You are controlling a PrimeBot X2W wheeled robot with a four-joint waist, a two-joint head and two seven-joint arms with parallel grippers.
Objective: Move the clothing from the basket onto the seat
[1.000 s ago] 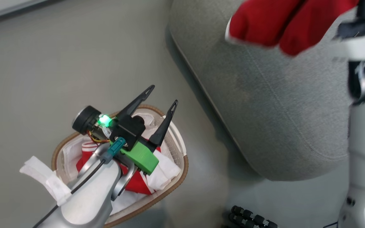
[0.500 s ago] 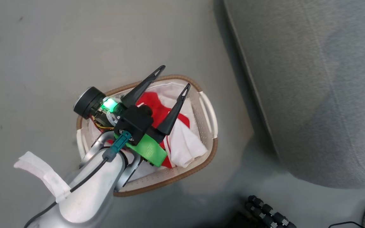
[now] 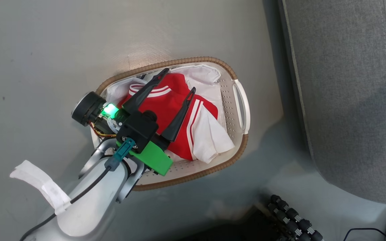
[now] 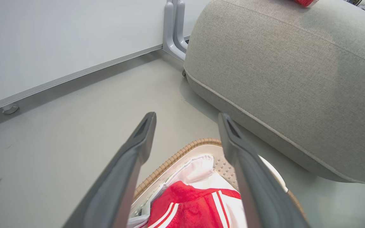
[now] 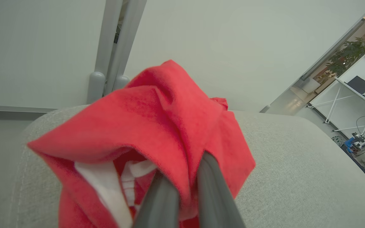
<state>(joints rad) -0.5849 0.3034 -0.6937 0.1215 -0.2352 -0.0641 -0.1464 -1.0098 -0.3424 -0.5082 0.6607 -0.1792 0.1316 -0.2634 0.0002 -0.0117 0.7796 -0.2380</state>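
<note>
Head view: left jaws apart over basket rim point(image 3: 193, 60); right wrist view: right jaws clamped on clothing point(image 5: 157, 120)

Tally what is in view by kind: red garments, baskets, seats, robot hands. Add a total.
Red garments: 2, basket garment and held garment
Baskets: 1, basket
Seats: 1, seat
Hands: 2, left hand open, right hand shut on the held garment
Total: 6
</note>
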